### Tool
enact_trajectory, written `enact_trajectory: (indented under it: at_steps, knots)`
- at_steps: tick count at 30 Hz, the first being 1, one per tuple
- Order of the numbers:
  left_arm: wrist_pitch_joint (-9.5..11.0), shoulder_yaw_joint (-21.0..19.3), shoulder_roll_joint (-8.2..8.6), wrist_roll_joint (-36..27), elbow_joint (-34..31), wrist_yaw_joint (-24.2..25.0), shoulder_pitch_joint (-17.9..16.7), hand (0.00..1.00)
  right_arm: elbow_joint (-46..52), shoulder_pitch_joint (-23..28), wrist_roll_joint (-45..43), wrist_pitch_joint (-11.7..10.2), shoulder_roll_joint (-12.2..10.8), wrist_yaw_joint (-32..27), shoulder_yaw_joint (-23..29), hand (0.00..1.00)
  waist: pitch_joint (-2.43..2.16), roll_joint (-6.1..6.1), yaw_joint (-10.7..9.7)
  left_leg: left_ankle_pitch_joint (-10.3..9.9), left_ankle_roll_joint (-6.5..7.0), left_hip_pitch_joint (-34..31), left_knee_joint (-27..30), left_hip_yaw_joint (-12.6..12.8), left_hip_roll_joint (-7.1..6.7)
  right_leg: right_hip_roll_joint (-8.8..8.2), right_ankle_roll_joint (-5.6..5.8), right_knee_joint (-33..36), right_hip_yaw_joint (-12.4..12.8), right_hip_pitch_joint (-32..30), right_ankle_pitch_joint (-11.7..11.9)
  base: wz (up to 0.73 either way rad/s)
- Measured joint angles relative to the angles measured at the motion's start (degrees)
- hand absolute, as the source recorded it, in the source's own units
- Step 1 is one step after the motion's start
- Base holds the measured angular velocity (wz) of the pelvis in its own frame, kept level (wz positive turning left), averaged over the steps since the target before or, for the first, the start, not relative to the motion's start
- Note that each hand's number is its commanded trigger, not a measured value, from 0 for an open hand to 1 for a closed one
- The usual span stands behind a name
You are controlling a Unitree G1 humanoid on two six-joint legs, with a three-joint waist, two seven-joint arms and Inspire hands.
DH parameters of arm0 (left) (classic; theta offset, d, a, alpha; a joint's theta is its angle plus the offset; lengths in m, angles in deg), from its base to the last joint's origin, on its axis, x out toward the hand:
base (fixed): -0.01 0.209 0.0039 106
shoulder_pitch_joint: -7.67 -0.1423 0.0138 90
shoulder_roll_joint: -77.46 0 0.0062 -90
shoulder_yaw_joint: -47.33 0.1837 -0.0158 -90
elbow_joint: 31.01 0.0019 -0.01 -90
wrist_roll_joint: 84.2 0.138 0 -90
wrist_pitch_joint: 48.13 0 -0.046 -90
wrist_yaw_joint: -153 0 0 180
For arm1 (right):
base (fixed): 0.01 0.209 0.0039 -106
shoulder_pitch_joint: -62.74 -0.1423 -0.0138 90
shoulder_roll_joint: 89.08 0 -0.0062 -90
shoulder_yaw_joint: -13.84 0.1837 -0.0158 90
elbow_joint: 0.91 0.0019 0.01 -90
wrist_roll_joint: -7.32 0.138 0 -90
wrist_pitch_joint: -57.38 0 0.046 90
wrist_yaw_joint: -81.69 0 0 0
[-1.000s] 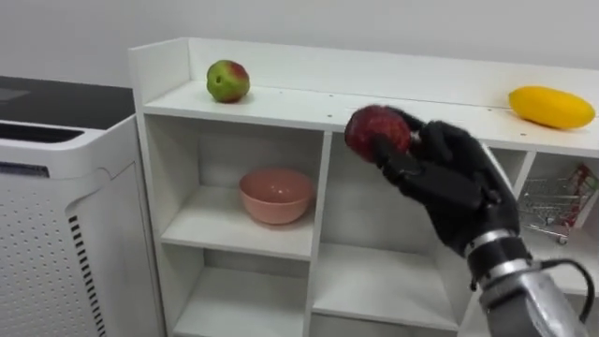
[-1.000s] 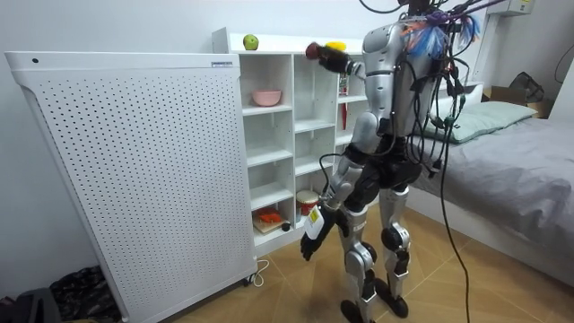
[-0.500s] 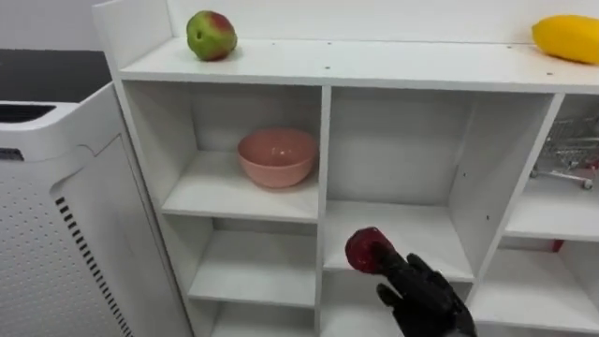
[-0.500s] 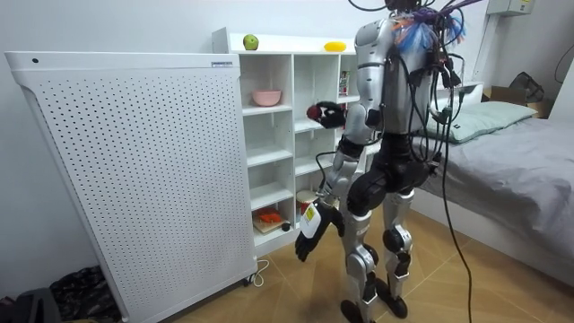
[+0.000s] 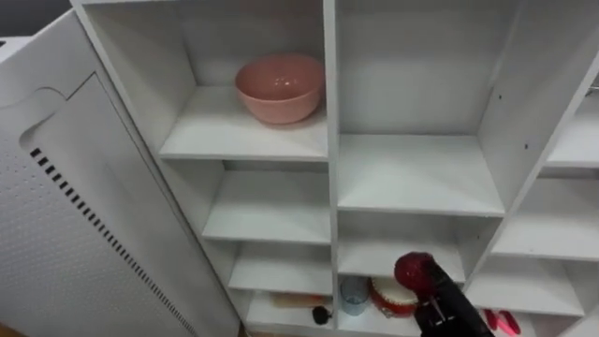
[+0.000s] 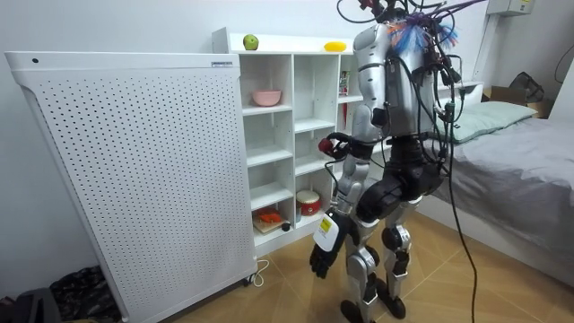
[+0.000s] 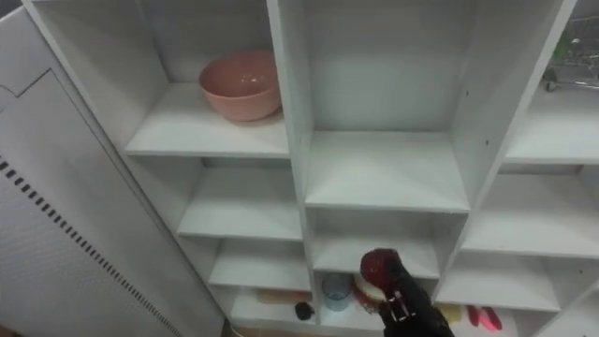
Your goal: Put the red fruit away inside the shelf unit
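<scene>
White perforated panel (image 5: 56, 215) stands against the closet's left side. Closet (image 5: 330, 140) is a white open-shelf unit and the robot stands upright facing it.

Closet top, left end: green apple (image 6: 250, 42). Left column, upper compartment: pink bowl (image 5: 279, 87), upright, alone on its shelf. The two compartments under the bowl are bare. Bottom row near the middle divider: an orange item I can't identify, a small dark thing beside it, then a blue cup (image 5: 353, 294), then a round red-and-white container (image 5: 384, 298) just right of the cup.

Left hand (image 6: 320, 260) hangs low by the robot's thigh, short of the closet's front, fingers loose and pointing down, holding nothing.

Task item: red fruit (image 5: 413, 271) is in the air in front of the closet's middle column, down at the level of the lower compartments, resting on no shelf. From the head camera it overlaps the red-and-white container behind it. Right hand (image 5: 451, 309) reaches forward and down to the fruit, fingers curled round it from behind and above.

Closet top, further right: yellow fruit (image 6: 334, 46), lying on its side. Red items sit on the floor of the closet's bottom right compartment, too small to identify. Bed (image 6: 520, 161) is behind the robot, well clear of the closet.
</scene>
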Motion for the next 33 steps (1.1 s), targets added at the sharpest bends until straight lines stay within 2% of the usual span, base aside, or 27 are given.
enact_trajectory:
  at_steps: [3,7,9,14,17,22,25,31,33]
  knots:
    - [-0.2,2.6,0.01,0.0,-0.3,-0.4,0.0,0.0,-0.5,-1.3,3.5,0.6,-0.1,0.0,1.1,1.0,0.09,0.18,1.4,-0.3,0.05,-4.0,1.9,0.0,-0.17,-0.61,-0.49,2.6,0.1,-4.3,-0.4,0.06]
    - [-0.9,4.8,0.03,-1.1,-1.8,-1.0,-0.7,0.0,-0.5,-2.4,6.8,1.0,0.0,0.1,2.3,1.0,0.02,0.24,1.6,-0.2,0.15,-8.6,4.2,0.1,-0.81,-2.06,-0.86,5.8,-0.3,-9.2,-1.8,0.1]
    - [-1.0,4.7,0.11,-1.2,-2.1,-1.0,-0.6,0.0,-0.5,-2.8,7.4,1.3,0.3,0.1,4.1,1.0,0.0,0.22,2.4,-0.2,0.22,-10.5,5.4,1.3,-0.69,-2.66,-0.99,7.7,-0.2,-11.3,-2.3,0.08]
    - [-0.5,4.6,0.0,-2.2,-2.3,-1.0,-1.1,0.0,-0.6,-5.6,9.5,1.0,1.1,0.1,7.4,1.0,-0.02,0.27,3.2,-0.2,0.24,-13.3,7.3,1.3,-0.8,-3.18,-1.3,10.3,-0.3,-14.0,-3.0,0.08]
    - [-0.1,4.8,-0.19,-3.7,-2.6,-1.0,-1.1,0.0,-0.6,-6.9,9.7,1.0,2.6,0.1,8.4,1.0,-0.05,0.26,3.0,-0.2,0.24,-15.5,9.0,1.6,-0.96,-4.19,-1.4,12.6,-1.1,-15.8,-4.4,0.3]
    - [0.5,4.8,-0.59,-4.6,-3.4,-1.0,-2.0,0.0,-1.0,-9.5,9.5,1.1,5.3,-0.5,9.7,1.0,-0.07,0.2,3.0,-0.1,0.19,-18.7,10.5,1.6,-1.19,-5.02,-1.79,15.1,-1.2,-19.1,-4.8,0.18]
    - [1.0,4.8,-0.98,-4.5,-4.2,-1.0,-2.8,0.0,-1.1,-9.6,9.7,1.0,7.0,-0.9,11.1,1.0,-0.1,0.1,3.0,-0.1,0.21,-19.2,11.3,1.4,-1.97,-6.24,-1.71,16.8,-1.6,-19.7,-5.9,0.17]
    - [1.2,4.7,-2.21,-4.5,-5.2,-1.1,-2.8,0.0,-4.3,-13.6,9.8,1.1,8.2,-2.8,12.9,1.0,-0.14,-0.37,3.1,-1.1,0.23,-21.9,14.6,1.4,-1.67,-6.37,-2.06,19.4,-1.5,-21.9,-6.6,0.01]
    - [1.0,4.8,-2.86,-4.5,-7.5,-1.5,-3.3,0.0,-4.3,-14.9,10.0,1.3,9.2,-2.9,12.9,1.0,-0.12,-0.56,3.1,-1.3,0.33,-23.3,16.2,1.4,-1.57,-6.57,-2.16,20.5,-1.5,-22.9,-7.1,0.05]
